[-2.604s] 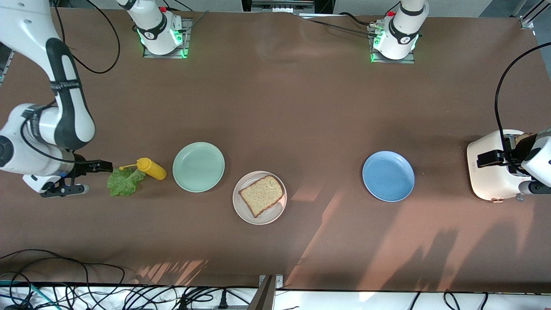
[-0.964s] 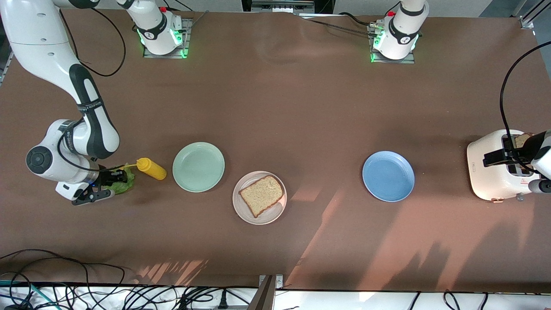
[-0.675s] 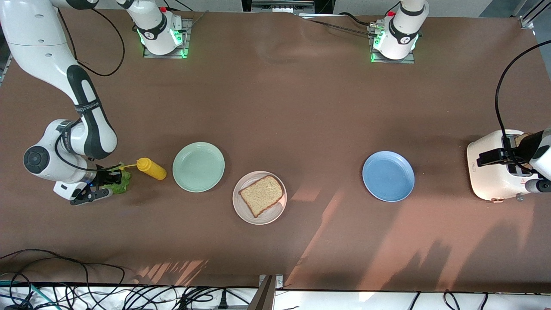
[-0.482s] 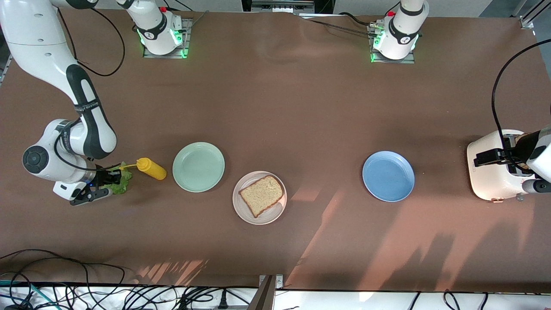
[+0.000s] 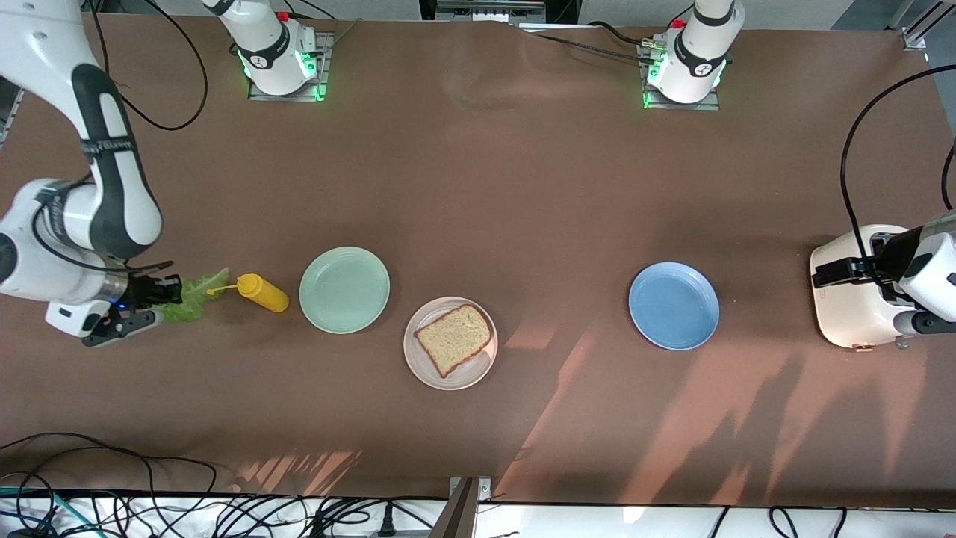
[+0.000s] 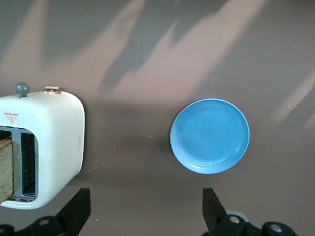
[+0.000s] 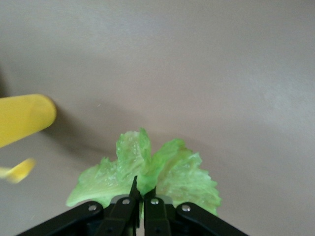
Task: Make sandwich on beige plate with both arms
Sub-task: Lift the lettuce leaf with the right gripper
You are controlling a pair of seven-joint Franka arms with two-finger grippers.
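Note:
A slice of brown speckled bread (image 5: 454, 338) lies on the beige plate (image 5: 426, 371) near the table's middle. My right gripper (image 5: 168, 291) is shut on the ruffled green lettuce leaf (image 5: 188, 297) and holds it up beside the yellow bottle, at the right arm's end; the right wrist view shows the leaf (image 7: 147, 169) pinched in the gripper (image 7: 142, 189). My left gripper (image 5: 836, 273) is open and empty over the white toaster (image 5: 851, 299); in the left wrist view its fingertips (image 6: 78, 206) stand wide apart. A second bread slice (image 6: 5, 167) stands in a toaster slot.
A yellow squeeze bottle (image 5: 261, 293) lies beside the lettuce. A mint-green plate (image 5: 344, 289) sits between the bottle and the beige plate. A blue plate (image 5: 674, 305) lies between the beige plate and the toaster (image 6: 42, 147); it also shows in the left wrist view (image 6: 209, 135).
My right gripper came down on the lettuce, shut on it and has now lifted it and drawn it away from the bottle. My left gripper has shifted slightly over the toaster.

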